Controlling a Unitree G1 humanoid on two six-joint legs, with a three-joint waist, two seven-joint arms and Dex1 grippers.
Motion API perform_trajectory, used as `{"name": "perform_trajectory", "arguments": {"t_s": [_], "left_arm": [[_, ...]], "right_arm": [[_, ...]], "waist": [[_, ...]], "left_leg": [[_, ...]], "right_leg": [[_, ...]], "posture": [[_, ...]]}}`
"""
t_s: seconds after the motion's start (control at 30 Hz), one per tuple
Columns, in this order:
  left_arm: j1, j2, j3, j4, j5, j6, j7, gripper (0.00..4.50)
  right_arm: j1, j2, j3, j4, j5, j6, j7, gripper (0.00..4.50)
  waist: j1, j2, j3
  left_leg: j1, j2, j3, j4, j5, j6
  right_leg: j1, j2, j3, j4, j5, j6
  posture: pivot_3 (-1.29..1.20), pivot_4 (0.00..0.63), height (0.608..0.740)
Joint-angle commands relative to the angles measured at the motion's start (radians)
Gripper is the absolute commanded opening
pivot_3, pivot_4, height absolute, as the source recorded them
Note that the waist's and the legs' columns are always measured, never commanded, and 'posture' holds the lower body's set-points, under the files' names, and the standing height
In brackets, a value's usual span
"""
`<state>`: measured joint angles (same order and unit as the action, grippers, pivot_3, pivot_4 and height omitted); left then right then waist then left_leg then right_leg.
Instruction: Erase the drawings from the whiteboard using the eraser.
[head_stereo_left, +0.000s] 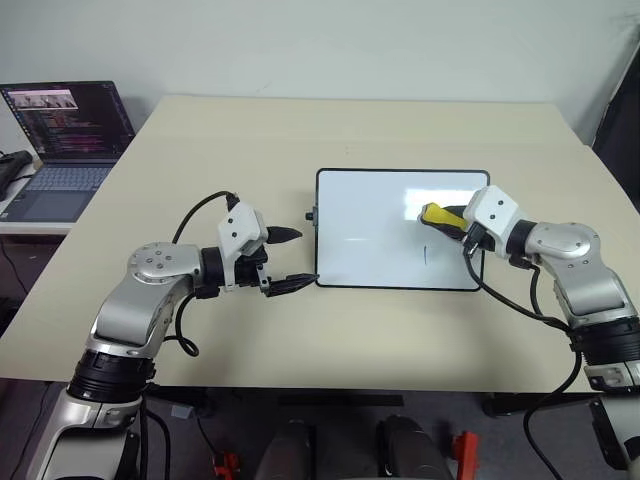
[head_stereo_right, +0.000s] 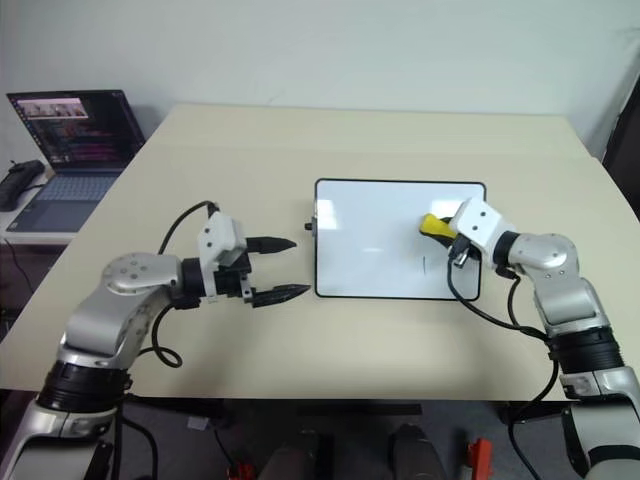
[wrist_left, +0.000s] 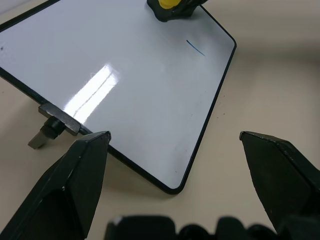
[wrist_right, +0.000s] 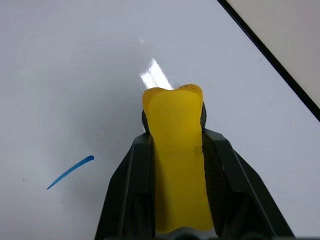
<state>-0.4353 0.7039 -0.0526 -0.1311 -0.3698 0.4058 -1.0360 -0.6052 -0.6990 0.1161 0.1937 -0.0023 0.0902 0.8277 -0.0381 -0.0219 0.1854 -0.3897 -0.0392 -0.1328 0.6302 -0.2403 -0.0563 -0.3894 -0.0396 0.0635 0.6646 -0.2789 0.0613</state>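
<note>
The whiteboard (head_stereo_left: 365, 215) lies flat on the table, right of centre, with its long side across my view. One drawing shows on it, a short blue stroke (head_stereo_left: 426, 256) in the right half, also seen in the right wrist view (wrist_right: 70, 172). My right gripper (head_stereo_left: 441, 216) is shut on the yellow eraser (head_stereo_left: 435, 213), whose tip sits over the board's right half, just beyond the stroke. The eraser (wrist_right: 176, 150) sticks out between the two black fingers. My left gripper (head_stereo_left: 307, 257) stands open beside the board's left edge, near its front left corner, holding nothing.
An open laptop (head_stereo_left: 65, 140) stands on a side surface at the far left. The beige table (head_stereo_left: 250, 140) spreads around the board. A small black knob (head_stereo_left: 311, 214) sticks out of the board's left side, close to my left gripper.
</note>
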Motion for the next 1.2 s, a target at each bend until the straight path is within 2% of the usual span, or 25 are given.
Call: {"name": "perform_trajectory", "arguments": {"t_s": [0.03, 0.4, 0.63, 0.77, 0.9, 1.0, 1.1, 1.2], "left_arm": [[0.009, 0.014, 0.028, -0.039, -0.003, -0.012, 0.006, 4.50], [0.017, 0.008, 0.027, -0.036, 0.001, -0.019, 0.016, 4.50], [0.013, 0.008, 0.022, -0.023, 0.003, -0.028, 0.013, 4.50], [0.006, 0.009, 0.027, -0.025, -0.003, -0.024, 0.013, 4.50], [0.021, 0.005, 0.022, -0.033, -0.009, -0.022, 0.008, 4.50], [0.001, -0.027, 0.005, -0.038, -0.027, -0.013, 0.007, 4.50], [-0.035, -0.082, -0.020, -0.031, -0.039, -0.010, 0.003, 4.50], [-0.084, -0.158, -0.076, -0.019, -0.031, -0.023, -0.006, 4.50]], "right_arm": [[0.018, 0.010, 0.068, 0.012, -0.050, 0.000, 0.037, 0.95], [0.178, 0.021, 0.146, -0.089, -0.049, 0.048, 0.098, 0.95], [0.198, -0.001, 0.098, -0.161, -0.011, 0.080, 0.106, 0.95], [0.171, -0.050, -0.052, -0.398, 0.180, 0.249, 0.159, 0.95], [0.081, -0.099, -0.345, -0.514, 0.442, 0.463, 0.118, 0.93], [0.083, -0.137, -0.485, -0.398, 0.430, 0.493, 0.028, 0.88], [0.134, -0.196, -0.500, -0.238, 0.313, 0.509, -0.081, 0.88], [0.171, -0.186, -0.559, -0.149, 0.318, 0.588, -0.164, 0.88]], "waist": [[-0.004, 0.000, 0.000], [-0.011, 0.000, 0.000], [-0.010, 0.000, 0.000], [-0.007, 0.001, 0.000], [-0.007, 0.001, 0.000], [0.009, -0.001, -0.001], [0.023, -0.003, -0.002], [0.031, -0.001, -0.001]], "left_leg": [[0.001, 0.000, 0.000, 0.000, 0.000, 0.000], [0.013, 0.000, 0.000, 0.001, 0.001, 0.001], [0.018, 0.000, 0.000, 0.001, 0.001, 0.001], [0.012, 0.000, -0.001, 0.001, 0.001, 0.001], [0.005, 0.001, -0.002, 0.000, 0.001, 0.001], [0.003, 0.000, -0.002, -0.001, 0.000, 0.000], [0.000, -0.001, -0.002, 0.000, 0.000, 0.000], [-0.001, -0.002, 0.000, 0.001, 0.000, 0.001]], "right_leg": [[0.001, 0.000, 0.000, 0.000, 0.000, 0.000], [0.012, 0.001, 0.001, 0.000, 0.001, 0.001], [0.017, 0.002, 0.001, 0.000, 0.001, 0.001], [0.011, 0.001, 0.001, 0.000, 0.001, 0.000], [0.003, 0.000, 0.002, 0.001, 0.002, 0.001], [0.003, 0.000, -0.001, -0.002, 0.002, 0.000], [0.004, -0.001, -0.002, -0.005, 0.002, 0.000], [0.002, -0.002, 0.000, -0.003, 0.002, 0.001]], "posture": [[0.00, 0.150, 0.740], [0.00, 0.150, 0.740], [0.00, 0.150, 0.740], [0.00, 0.150, 0.740], [0.00, 0.150, 0.740], [0.00, 0.150, 0.740], [0.00, 0.150, 0.740], [0.00, 0.150, 0.740]]}}
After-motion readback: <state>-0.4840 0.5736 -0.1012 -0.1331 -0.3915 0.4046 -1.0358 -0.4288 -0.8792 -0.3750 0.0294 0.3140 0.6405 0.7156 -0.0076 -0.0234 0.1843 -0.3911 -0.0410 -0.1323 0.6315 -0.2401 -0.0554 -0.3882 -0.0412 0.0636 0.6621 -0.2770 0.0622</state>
